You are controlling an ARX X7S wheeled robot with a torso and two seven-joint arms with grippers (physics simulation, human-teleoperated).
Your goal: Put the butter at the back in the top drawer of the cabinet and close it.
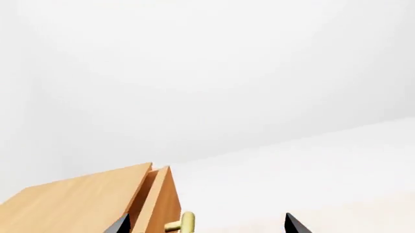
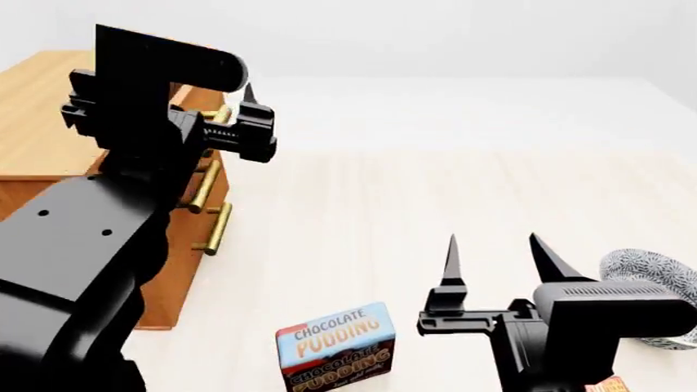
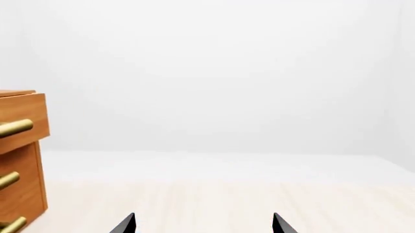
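Note:
The honey-brown cabinet (image 2: 33,122) stands at the left in the head view. Its top drawer (image 1: 165,204) sits pulled out a little from the cabinet top. My left gripper (image 1: 206,227) is open, and the top drawer's brass handle (image 1: 184,222) lies between its fingertips, untouched. The head view shows that gripper (image 2: 241,114) right at the top drawer front. My right gripper (image 2: 492,241) stands open and empty over the floor, fingers up. A red-orange box corner (image 2: 605,384) peeks out under the right arm; I cannot tell if it is the butter.
A brown-and-blue chocolate pudding box (image 2: 335,347) stands near the bottom middle. A patterned bowl (image 2: 654,278) sits at the right edge. The two lower drawer handles (image 2: 205,186) (image 2: 218,229) are below my left gripper. My left arm hides much of the cabinet front.

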